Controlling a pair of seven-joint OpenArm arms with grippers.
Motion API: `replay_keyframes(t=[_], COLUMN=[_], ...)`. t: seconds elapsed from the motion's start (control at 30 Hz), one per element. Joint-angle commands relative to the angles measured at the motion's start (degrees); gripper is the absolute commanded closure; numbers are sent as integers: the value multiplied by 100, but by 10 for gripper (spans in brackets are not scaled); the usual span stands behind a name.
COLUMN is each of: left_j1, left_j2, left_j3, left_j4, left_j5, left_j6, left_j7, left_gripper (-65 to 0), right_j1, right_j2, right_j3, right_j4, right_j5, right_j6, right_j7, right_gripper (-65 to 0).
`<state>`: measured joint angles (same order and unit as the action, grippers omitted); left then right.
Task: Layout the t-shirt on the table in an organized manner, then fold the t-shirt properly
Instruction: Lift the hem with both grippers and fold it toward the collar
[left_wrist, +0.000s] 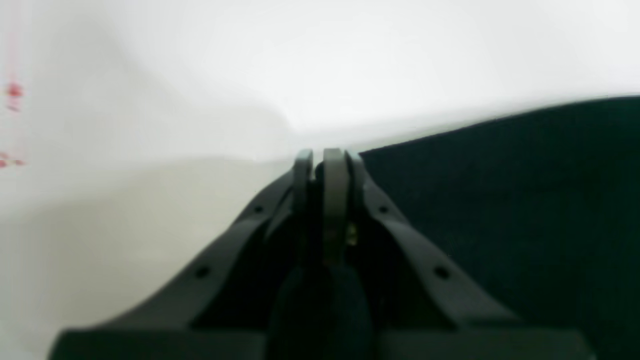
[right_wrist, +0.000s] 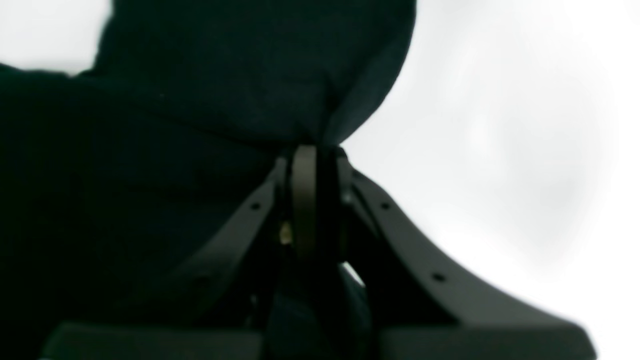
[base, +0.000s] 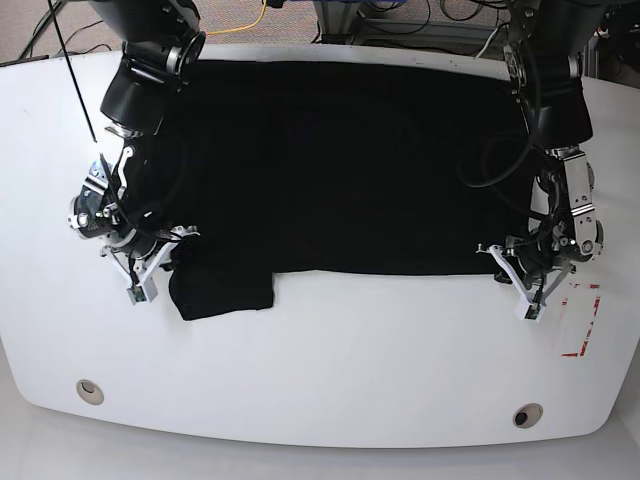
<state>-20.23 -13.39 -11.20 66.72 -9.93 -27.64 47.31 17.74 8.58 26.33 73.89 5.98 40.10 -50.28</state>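
The black t-shirt (base: 340, 160) lies spread back-up across the far half of the white table (base: 350, 370), with one sleeve (base: 225, 290) sticking out at its near left corner. My right gripper (base: 180, 238) is at that left corner. In the right wrist view it (right_wrist: 312, 147) is shut on a bunched fold of the t-shirt (right_wrist: 200, 75). My left gripper (base: 497, 252) is at the shirt's near right corner. The left wrist view shows it (left_wrist: 324, 152) shut right at the cloth's edge (left_wrist: 500, 200), seemingly pinching the hem. No print shows.
Red tape marks (base: 585, 320) lie on the table near the left gripper and show faintly in the left wrist view (left_wrist: 14, 92). Two metal-ringed holes (base: 89, 390) (base: 527, 414) sit near the front edge. Cables (base: 270, 10) run behind the table.
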Motion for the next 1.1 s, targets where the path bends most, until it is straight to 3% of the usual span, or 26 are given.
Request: replay_keyframes(t=[0.0, 0.37, 0.6, 1.07], left_j1=[-153, 172, 542, 1421], left_j2=[-72, -81, -90, -424], left_j3=[-18, -27, -27, -27], left_j4=[445, 1719, 2344, 2766], left_j5=[-13, -31, -13, -4], left_j6=[-1, -54, -555, -933], left_j7=[117, 838, 1243, 1278], left_gripper=[0, 0, 0, 0], right_j1=[156, -73, -503, -1919], right_j2=[87, 78, 26, -352], right_j3=[18, 18, 27, 35], right_j4=[431, 1838, 2761, 3868], right_j5=[48, 92, 101, 92], right_j6=[-10, -10, -10, -10], right_j7=[-40, -972, -1552, -1693], right_gripper=[0, 0, 0, 0])
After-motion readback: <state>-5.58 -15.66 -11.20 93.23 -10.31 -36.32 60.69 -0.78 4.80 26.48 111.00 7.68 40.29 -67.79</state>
